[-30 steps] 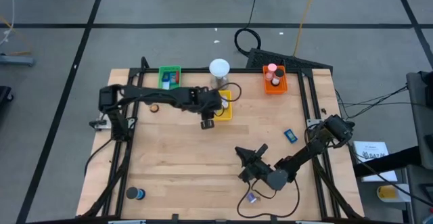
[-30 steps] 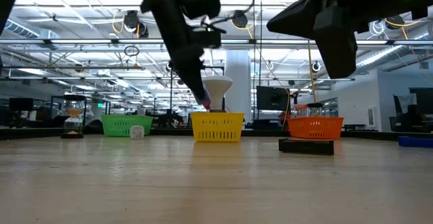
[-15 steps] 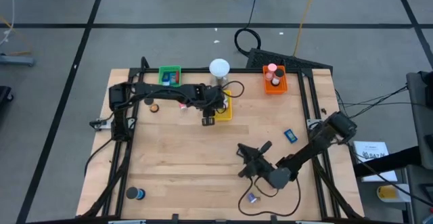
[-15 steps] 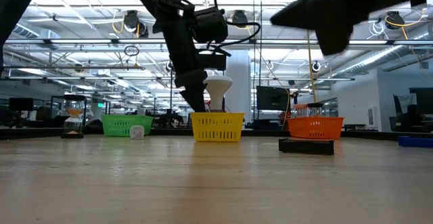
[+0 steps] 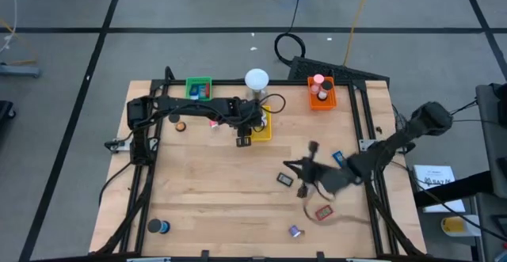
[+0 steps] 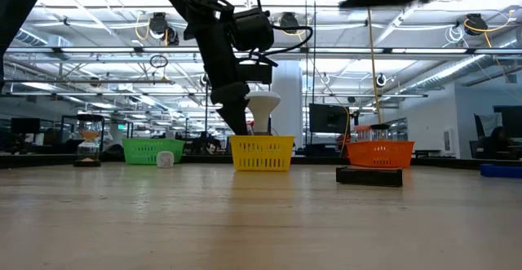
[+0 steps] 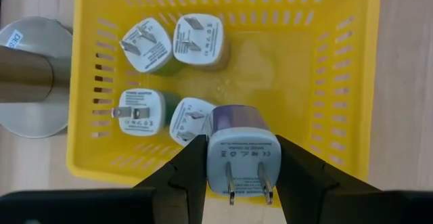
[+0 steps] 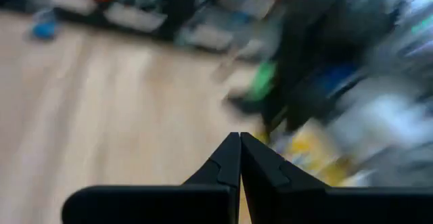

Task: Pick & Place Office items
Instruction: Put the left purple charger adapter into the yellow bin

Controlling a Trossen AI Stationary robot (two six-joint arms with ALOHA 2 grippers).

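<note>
My left gripper (image 7: 240, 164) hangs over the left side of the yellow tray (image 5: 265, 124), shut on a white plug adapter with a purple end (image 7: 238, 146). Several white plug adapters (image 7: 174, 75) lie in that tray. My right gripper (image 8: 239, 137) is shut on nothing and is raised above the table's right half (image 5: 295, 167). On the wood below it lie a dark piece (image 5: 285, 180), a red piece (image 5: 323, 212), a purple bit (image 5: 295, 231) and a blue piece (image 5: 339, 158). My left gripper pinches the plug adapter's two opposite side faces (image 7: 211, 158) between its two fingers, coming from above and pointing steeply down. The two prongs (image 7: 230, 181) face back toward the wrist. The adapter is lifted clear, above the tray's left wall.
A green tray (image 5: 199, 89) stands at the far left and an orange tray (image 5: 322, 93) at the far right. A white-domed metal cylinder (image 5: 257, 81) stands beside the yellow tray. A blue roll (image 5: 161, 227) lies near the front left corner, a small brown bit (image 5: 181, 125) at the left.
My right gripper has swung up from the near middle of the table and gone toward the right and far edges, turning as it rose and staying shut. A dark piece and a red piece now show where it stood. My left gripper sank slightly over the yellow tray.
</note>
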